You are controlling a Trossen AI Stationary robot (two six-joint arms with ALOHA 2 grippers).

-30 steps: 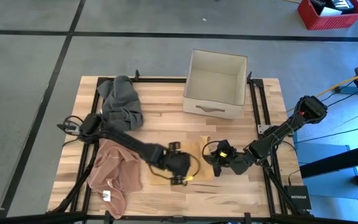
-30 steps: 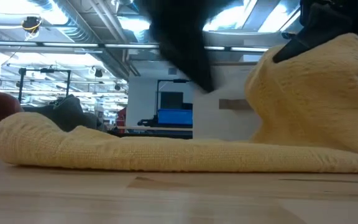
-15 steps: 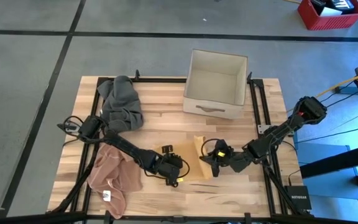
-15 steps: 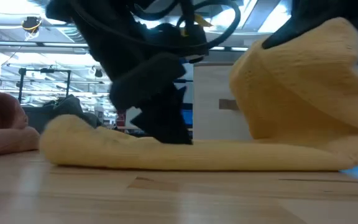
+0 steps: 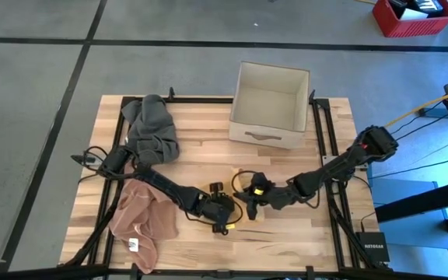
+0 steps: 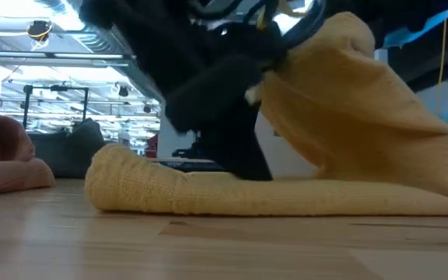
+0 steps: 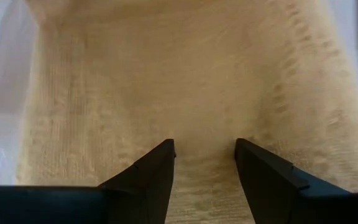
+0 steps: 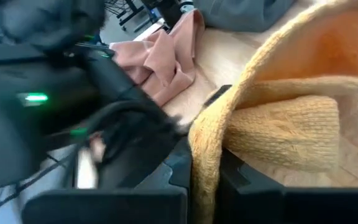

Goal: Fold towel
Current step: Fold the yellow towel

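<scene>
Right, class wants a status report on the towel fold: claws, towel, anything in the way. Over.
Right claw shut on yellow towel, edge lifted over. Left claw open, over flat part. Pink cloth, grey cloth lie clear, on the table's left.

Taking the white box (image 5: pixel 269 103) as landmark: bare worktop (image 5: pixel 201 155) lies open just in front of it, and along the near edge well in front. Farther in front, the yellow towel (image 5: pixel 243 204), left gripper (image 5: pixel 225 210) and right gripper (image 5: pixel 247 196) crowd together, while beside the box the grey cloth (image 5: pixel 152 128) and, nearer, the pink cloth (image 5: pixel 142 218) block that side.
</scene>
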